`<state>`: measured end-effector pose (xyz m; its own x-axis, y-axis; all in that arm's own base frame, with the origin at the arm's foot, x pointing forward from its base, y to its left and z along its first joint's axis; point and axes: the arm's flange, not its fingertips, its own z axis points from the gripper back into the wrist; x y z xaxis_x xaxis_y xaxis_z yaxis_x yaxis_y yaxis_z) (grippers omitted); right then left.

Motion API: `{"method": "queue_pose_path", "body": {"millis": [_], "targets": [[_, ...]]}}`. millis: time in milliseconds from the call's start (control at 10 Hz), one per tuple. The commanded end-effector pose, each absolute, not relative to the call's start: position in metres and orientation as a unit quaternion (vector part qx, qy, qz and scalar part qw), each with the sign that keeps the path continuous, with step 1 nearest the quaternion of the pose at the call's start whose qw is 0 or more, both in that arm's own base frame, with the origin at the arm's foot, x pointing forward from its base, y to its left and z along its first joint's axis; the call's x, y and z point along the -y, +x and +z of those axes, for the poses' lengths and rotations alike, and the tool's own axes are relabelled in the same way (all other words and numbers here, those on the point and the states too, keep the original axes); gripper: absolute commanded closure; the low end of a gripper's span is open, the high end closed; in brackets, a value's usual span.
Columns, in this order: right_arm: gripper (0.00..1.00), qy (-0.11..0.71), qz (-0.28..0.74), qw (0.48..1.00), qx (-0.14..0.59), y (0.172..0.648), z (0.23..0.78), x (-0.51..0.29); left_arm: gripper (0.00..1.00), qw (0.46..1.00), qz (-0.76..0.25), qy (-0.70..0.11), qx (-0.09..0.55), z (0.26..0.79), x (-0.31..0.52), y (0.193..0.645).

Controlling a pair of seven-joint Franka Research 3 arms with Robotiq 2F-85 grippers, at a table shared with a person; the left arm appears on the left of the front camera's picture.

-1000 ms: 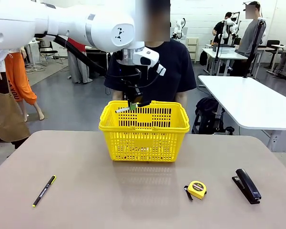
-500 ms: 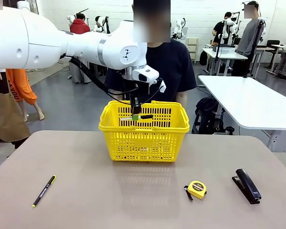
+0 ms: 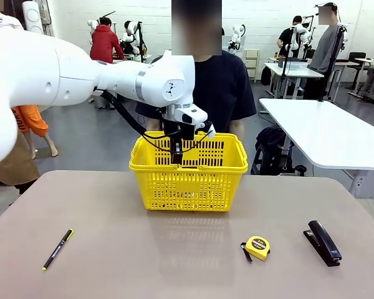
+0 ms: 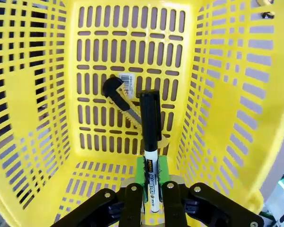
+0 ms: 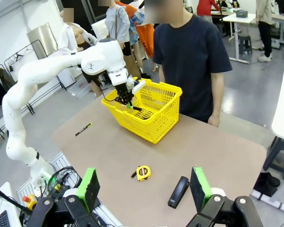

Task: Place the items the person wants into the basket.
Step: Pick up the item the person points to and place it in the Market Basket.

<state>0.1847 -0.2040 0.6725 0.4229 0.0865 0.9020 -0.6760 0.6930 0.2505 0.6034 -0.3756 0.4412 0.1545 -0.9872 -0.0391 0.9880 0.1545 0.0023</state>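
Note:
My left gripper (image 3: 176, 151) is down inside the yellow basket (image 3: 188, 180), which stands at the far middle of the table in front of the person (image 3: 221, 81). In the left wrist view this gripper (image 4: 150, 191) is shut on a white marker with a black cap (image 4: 150, 127), held roughly level. A yellow-and-black utility knife (image 4: 120, 98) lies on the basket floor beyond the marker. The round yellow-and-black tape measure (image 3: 258, 247) rests on the table at the near right. My right gripper (image 5: 144, 189) hangs open high above the table's near edge, with nothing between its green pads (image 5: 88, 188).
A black stapler (image 3: 324, 243) lies right of the tape measure. A thin black pen with a yellow tip (image 3: 57, 249) lies at the near left. A white table (image 3: 324, 134) stands beyond on the right. The person's arms hang at their sides behind the basket.
The left arm has come down, lowering the marker from above the basket's far rim to inside the basket. Everything on the table has stayed put.

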Motion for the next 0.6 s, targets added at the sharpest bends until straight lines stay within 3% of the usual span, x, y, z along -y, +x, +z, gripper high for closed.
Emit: {"method": "queue_pose_path", "body": {"millis": [0, 300, 500], "targets": [[0.00, 0.316, 0.250, 0.777, 0.484, 0.1854, 0.6729, 0.2023, 0.88, 0.759, -0.649, 0.029, -0.036, 0.4419, 0.3869, 0.6218], [0.00, 0.316, 0.250, 0.777, 0.484, 0.1854, 0.6729, 0.2023, 0.88, 0.756, -0.653, 0.026, -0.040, 0.4354, 0.3921, 0.6231], [0.00, 0.316, 0.250, 0.777, 0.484, 0.1854, 0.6729, 0.2023, 0.37, 0.756, -0.653, 0.024, -0.039, 0.4330, 0.3899, 0.6200]]}}
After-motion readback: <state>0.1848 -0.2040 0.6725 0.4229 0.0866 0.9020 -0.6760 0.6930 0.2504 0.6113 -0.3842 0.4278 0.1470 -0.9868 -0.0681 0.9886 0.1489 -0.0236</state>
